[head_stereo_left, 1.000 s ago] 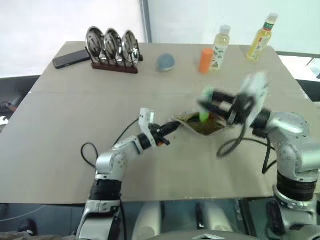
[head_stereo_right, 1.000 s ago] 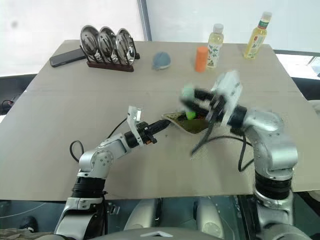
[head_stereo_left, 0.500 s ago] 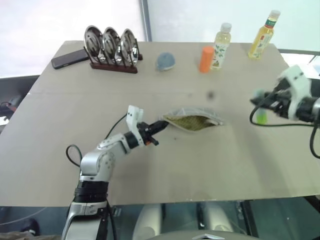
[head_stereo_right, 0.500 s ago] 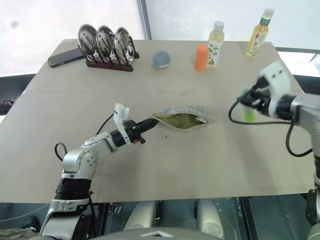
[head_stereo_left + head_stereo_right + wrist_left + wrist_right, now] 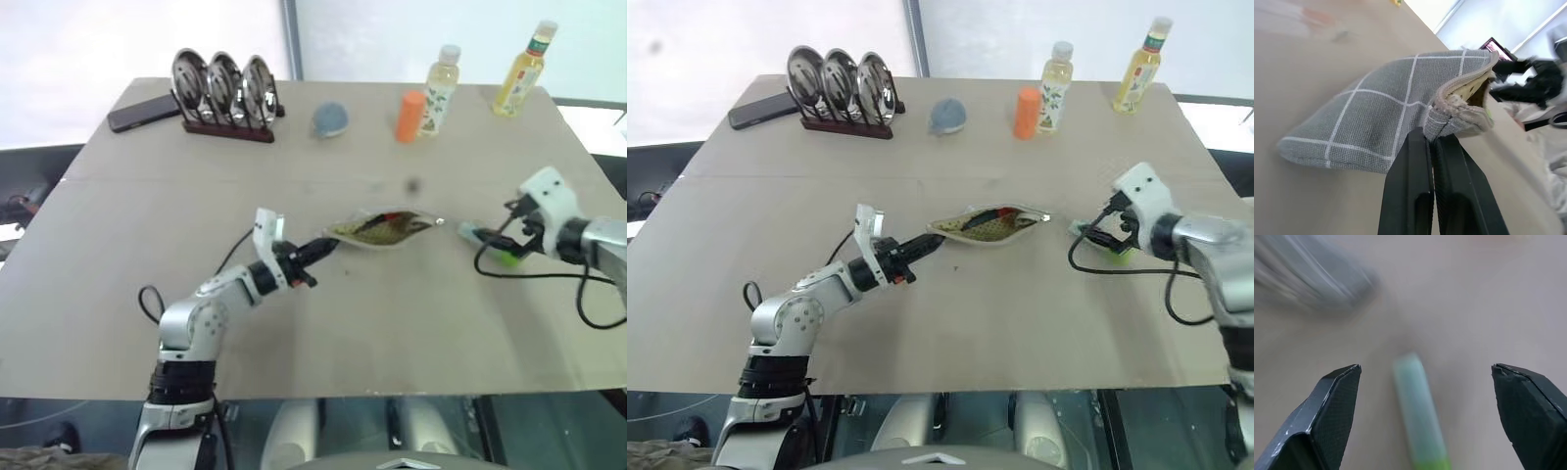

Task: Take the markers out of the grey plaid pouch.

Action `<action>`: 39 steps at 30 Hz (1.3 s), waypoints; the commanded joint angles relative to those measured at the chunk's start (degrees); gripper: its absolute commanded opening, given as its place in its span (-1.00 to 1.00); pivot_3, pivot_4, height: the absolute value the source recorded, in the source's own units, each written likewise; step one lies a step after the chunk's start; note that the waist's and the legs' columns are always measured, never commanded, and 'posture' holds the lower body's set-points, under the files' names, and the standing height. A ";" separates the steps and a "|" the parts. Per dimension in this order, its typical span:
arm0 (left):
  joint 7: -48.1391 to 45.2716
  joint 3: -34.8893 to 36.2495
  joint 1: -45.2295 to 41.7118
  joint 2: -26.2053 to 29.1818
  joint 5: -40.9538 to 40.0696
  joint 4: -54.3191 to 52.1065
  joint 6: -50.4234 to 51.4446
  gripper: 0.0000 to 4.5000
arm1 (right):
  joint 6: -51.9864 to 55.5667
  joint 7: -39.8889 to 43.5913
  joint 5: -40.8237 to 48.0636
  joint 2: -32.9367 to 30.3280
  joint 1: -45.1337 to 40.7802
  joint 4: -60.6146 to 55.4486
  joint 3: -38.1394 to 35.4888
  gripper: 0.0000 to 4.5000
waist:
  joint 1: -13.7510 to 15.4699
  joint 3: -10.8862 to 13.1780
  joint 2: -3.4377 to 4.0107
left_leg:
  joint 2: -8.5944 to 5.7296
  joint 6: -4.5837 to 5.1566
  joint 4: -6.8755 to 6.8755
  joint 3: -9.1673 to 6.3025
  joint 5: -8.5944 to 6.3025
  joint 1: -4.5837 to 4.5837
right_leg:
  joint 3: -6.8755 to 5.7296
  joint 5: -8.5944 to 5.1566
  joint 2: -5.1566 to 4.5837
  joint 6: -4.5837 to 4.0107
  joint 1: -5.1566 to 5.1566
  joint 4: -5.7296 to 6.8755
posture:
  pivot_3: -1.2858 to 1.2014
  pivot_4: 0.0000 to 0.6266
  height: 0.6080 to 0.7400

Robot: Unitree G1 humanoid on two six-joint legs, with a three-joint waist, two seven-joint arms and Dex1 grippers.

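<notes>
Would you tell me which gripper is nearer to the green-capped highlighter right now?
The right. The right gripper stands open directly over the highlighter lying on the table, while the left gripper is shut on the grey plaid pouch, well away.

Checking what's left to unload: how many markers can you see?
2: the teal highlighter lies on the table by the open right gripper; a black-and-red marker shows inside the pouch. More may be hidden inside.

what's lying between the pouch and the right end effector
The teal highlighter lies on the table between the grey plaid pouch and the right end effector, per both eye views.
</notes>
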 commanded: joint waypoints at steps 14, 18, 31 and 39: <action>-3.81 -3.18 -0.60 2.75 -10.06 -4.98 9.46 -1.00 | 28.59 -18.56 23.80 8.56 -7.27 -26.44 -0.65 -0.20 | -0.01 0.00 -0.14 | 0.00 -0.01 0.22 0.04 0.00 0.06 | 0.01 -0.10 -0.08 -0.30 0.08 0.00 | 0.03 -0.52 1.00; -5.79 -5.74 0.67 3.24 -7.15 -4.69 6.28 -1.00 | 30.07 -20.44 23.63 11.10 -10.42 -21.91 2.20 -0.20 | -0.02 0.01 -0.13 | 0.00 -0.01 0.09 0.06 0.00 0.04 | 0.03 -0.11 -0.08 -0.31 0.02 -0.02 | 0.03 -0.52 1.00; -6.42 -6.38 1.74 3.12 -5.78 -4.92 4.10 -1.00 | 24.04 -12.58 15.99 1.28 -12.40 -14.80 20.41 -0.43 | -0.12 0.01 -0.13 | 0.02 0.00 0.11 0.08 0.00 0.05 | 0.04 -0.12 -0.08 -0.31 0.00 -0.02 | 0.03 -0.52 1.00; -5.79 -6.00 2.46 2.35 -6.54 -4.59 4.95 -1.00 | -4.93 -4.97 -11.58 -1.27 -17.12 -5.27 45.41 -0.43 | -0.26 0.00 -0.14 | 0.02 -0.01 0.14 0.11 0.00 0.09 | 0.04 -0.13 -0.08 -0.28 -0.06 -0.02 | 0.03 -0.52 1.00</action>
